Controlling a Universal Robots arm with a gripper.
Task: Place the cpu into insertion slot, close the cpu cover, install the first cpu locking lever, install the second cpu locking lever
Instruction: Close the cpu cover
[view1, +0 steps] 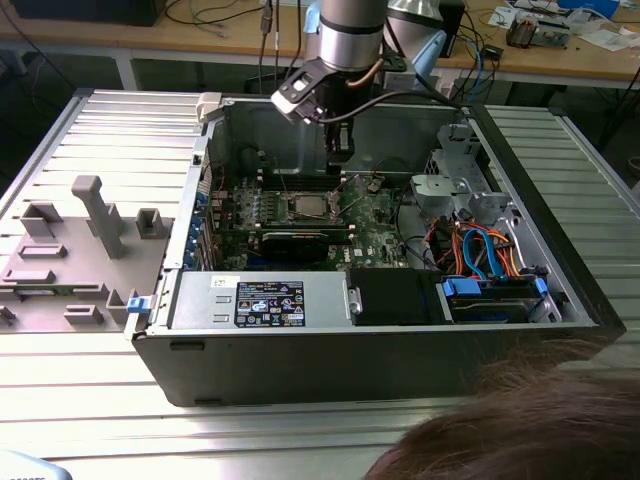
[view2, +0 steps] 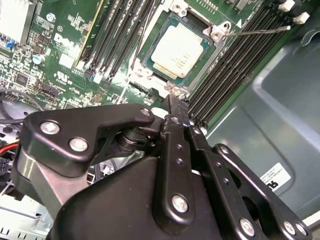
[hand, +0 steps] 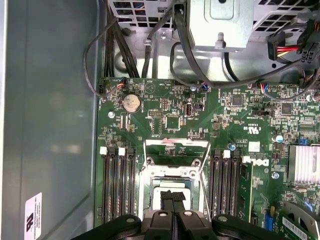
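- I am holding my gripper (view2: 177, 105) with its fingers pressed together and nothing between them, hanging just above the board inside the case.
- The chip (view2: 176, 50) is lying in its socket (view2: 152, 44) just ahead of my fingertips and apart from them. The cover (hand: 175, 144) is standing open on the side of the socket nearest me.
- I am judging the main risk to be the chip sitting slightly askew. I cannot tell whether it is fully seated, and pressing the cover onto it could be bending the contacts beneath.
- The thin lever (view2: 260, 31) is sticking out off to one side of my fingers. Narrow closed fingertips could be slipping off that wire and scraping the memory slots (view2: 235, 60) flanking the socket.
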